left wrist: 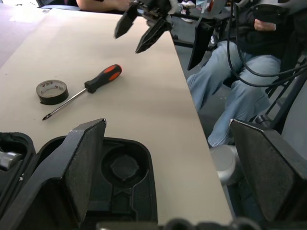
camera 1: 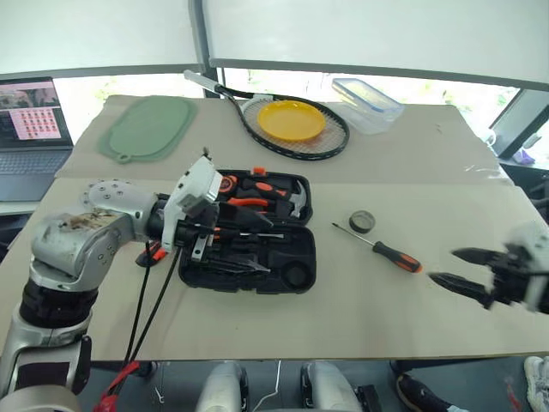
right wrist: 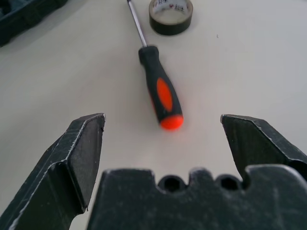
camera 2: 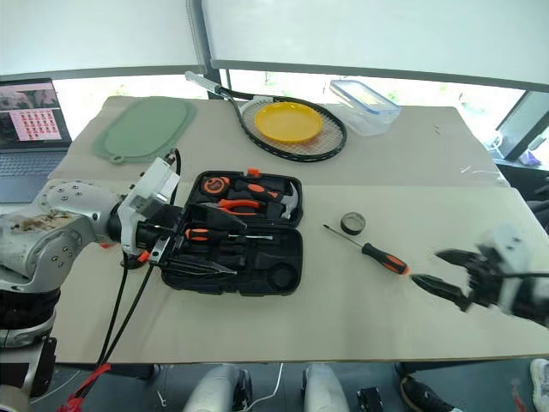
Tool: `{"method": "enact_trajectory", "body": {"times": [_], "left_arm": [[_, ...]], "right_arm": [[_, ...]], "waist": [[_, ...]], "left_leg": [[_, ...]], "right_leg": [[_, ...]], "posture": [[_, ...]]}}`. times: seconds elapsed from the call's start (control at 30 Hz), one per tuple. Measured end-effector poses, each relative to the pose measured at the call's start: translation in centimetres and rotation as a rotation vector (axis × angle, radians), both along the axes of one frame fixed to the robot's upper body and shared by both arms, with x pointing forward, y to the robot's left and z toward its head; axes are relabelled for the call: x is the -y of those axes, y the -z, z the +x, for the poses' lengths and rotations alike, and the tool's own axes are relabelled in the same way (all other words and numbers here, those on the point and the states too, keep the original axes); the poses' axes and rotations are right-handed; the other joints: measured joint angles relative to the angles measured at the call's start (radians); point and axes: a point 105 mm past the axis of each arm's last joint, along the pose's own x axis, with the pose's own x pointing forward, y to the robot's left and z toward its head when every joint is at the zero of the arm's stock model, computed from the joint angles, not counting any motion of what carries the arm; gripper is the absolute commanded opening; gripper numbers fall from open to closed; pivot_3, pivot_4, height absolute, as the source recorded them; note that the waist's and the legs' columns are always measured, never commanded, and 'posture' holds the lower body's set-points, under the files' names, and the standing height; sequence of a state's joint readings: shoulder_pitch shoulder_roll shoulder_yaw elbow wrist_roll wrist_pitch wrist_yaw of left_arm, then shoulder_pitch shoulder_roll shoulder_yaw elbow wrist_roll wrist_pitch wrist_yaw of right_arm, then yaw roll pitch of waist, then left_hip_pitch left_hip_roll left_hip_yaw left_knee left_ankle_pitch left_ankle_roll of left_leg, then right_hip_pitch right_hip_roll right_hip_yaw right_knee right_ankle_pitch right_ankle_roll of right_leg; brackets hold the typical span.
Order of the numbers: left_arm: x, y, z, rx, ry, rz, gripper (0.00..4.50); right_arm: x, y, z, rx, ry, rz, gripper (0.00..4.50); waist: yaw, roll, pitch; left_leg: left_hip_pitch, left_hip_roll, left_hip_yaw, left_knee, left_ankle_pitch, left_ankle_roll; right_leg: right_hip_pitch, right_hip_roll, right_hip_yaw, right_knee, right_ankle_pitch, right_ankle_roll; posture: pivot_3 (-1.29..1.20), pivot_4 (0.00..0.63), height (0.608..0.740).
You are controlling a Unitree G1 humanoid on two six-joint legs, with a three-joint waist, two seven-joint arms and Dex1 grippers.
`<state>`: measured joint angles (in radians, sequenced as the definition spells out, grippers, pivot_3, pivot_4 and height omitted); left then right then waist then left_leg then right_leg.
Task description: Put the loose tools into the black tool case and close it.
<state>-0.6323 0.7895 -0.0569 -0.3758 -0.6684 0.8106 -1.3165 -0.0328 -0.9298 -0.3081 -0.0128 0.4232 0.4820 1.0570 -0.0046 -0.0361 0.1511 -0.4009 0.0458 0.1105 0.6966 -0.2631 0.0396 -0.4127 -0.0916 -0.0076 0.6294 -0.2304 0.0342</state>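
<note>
The right gripper point(camera 1: 448, 268), jaws wide and empty, faces the screwdriver point(camera 1: 377, 246) lying beside the tape point(camera 1: 362, 221), right of the open case point(camera 1: 296, 254); closing off-centre might roll its handle away.

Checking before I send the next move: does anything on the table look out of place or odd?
Nothing is damaged or spilled. Three tools lie loose outside the open black plastic tool case: an orange-and-black-handled screwdriver and a small dark tape roll, both on the table to the case's right, and an orange-and-black tool to its left. The round slot in the case is empty.
</note>
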Motion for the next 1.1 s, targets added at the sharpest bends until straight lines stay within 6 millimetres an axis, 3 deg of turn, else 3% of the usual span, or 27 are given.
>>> {"method": "enact_trajectory", "body": {"times": [0.2, 0.23, 0.27, 0.37, 0.53, 0.7, 0.83, 0.9, 0.97, 1.03, 1.1], "left_arm": [[-0.3, 0.0, 0.7, 0.022, -0.033, -0.001, 4.42], [-0.3, 0.0, 0.8, 0.031, -0.043, 0.001, 4.5], [-0.4, 0.0, 1.0, 0.034, -0.052, 0.0, 4.5], [-0.5, 0.0, 1.3, 0.041, -0.076, 0.003, 4.5], [-1.0, 0.3, 1.5, 0.036, -0.098, 0.014, 4.5], [-2.3, 0.7, 1.6, 0.026, -0.161, 0.026, 4.5], [-4.3, 1.6, 1.3, -0.006, -0.239, 0.064, 4.5], [-5.9, 2.4, 0.7, -0.04, -0.288, 0.095, 4.5], [-7.5, 3.2, 0.0, -0.072, -0.337, 0.133, 4.5], [-7.9, 3.5, -0.3, -0.083, -0.351, 0.143, 4.5], [-8.3, 3.5, -0.7, -0.086, -0.368, 0.139, 4.5]], "right_arm": [[-1.2, 3.0, 2.2, -0.07, -0.009, -0.018, 4.5], [-1.3, 3.6, 2.3, -0.081, -0.009, -0.024, 3.99], [-1.3, 3.8, 2.6, -0.072, 0.0, -0.024, 3.93], [-1.1, 3.9, 3.2, -0.043, 0.011, -0.045, 2.91], [-0.4, 4.1, 2.5, -0.02, 0.031, -0.039, 1.13], [0.7, 3.7, 0.2, -0.051, 0.057, 0.083, 1.04], [-0.1, -0.5, -0.8, 0.0, -0.051, 0.168, 1.04], [-1.9, -3.9, -0.1, 0.058, -0.157, 0.19, 1.04], [-5.3, -7.3, 1.4, 0.148, -0.307, 0.172, 1.04], [-7.8, -8.3, 1.9, 0.186, -0.404, 0.151, 1.04], [-11.6, -7.6, 2.6, 0.171, -0.532, 0.128, 1.04]], "waist": [[0.016, 0.0, 0.0], [0.017, 0.001, 0.0], [0.016, 0.001, 0.0], [0.014, 0.0, 0.0], [0.016, 0.0, 0.0], [0.017, 0.001, 0.0], [0.003, 0.004, 0.001], [-0.013, 0.004, 0.001], [-0.03, 0.004, 0.002], [-0.028, 0.004, 0.002], [-0.011, 0.003, 0.002]], "left_leg": [[-0.008, 0.0, 0.001, 0.001, 0.001, -0.001], [-0.008, 0.0, 0.001, 0.001, 0.001, -0.001], [-0.008, 0.0, 0.001, 0.001, 0.001, -0.001], [-0.006, 0.0, 0.001, 0.001, 0.001, -0.001], [-0.006, 0.0, 0.001, 0.0, 0.001, -0.001], [-0.007, 0.0, 0.002, 0.0, 0.001, -0.001], [-0.005, 0.002, 0.002, -0.002, 0.001, -0.001], [-0.004, 0.003, 0.003, -0.002, 0.001, -0.001], [-0.003, 0.004, 0.003, -0.004, 0.002, -0.003], [-0.003, 0.004, 0.001, -0.004, 0.002, -0.004], [-0.005, 0.005, 0.001, -0.004, 0.002, -0.004]], "right_leg": [[-0.008, 0.0, 0.0, 0.001, 0.0, 0.0], [-0.008, 0.0, 0.0, 0.001, 0.0, 0.0], [-0.007, 0.0, -0.001, 0.001, 0.0, 0.0], [-0.007, 0.0, 0.0, 0.001, 0.0, 0.0], [-0.007, 0.0, -0.001, 0.001, 0.0, 0.0], [-0.007, -0.001, -0.001, 0.001, 0.0, 0.0], [-0.008, 0.001, 0.001, 0.001, 0.0, 0.0], [-0.009, 0.001, 0.002, 0.002, 0.001, -0.002], [-0.009, 0.003, 0.002, 0.002, 0.001, -0.003], [-0.009, 0.003, 0.0, 0.002, 0.0, -0.004], [-0.01, 0.002, -0.003, 0.002, 0.0, -0.005]], "posture": [[0.0, 0.15, 0.738], [0.0, 0.15, 0.738], [0.0, 0.15, 0.738], [0.0, 0.15, 0.738], [0.0, 0.15, 0.738], [0.0, 0.15, 0.738], [0.0, 0.15, 0.738], [0.0, 0.15, 0.738], [0.0, 0.15, 0.738], [0.0, 0.15, 0.738], [0.0, 0.15, 0.738]]}}
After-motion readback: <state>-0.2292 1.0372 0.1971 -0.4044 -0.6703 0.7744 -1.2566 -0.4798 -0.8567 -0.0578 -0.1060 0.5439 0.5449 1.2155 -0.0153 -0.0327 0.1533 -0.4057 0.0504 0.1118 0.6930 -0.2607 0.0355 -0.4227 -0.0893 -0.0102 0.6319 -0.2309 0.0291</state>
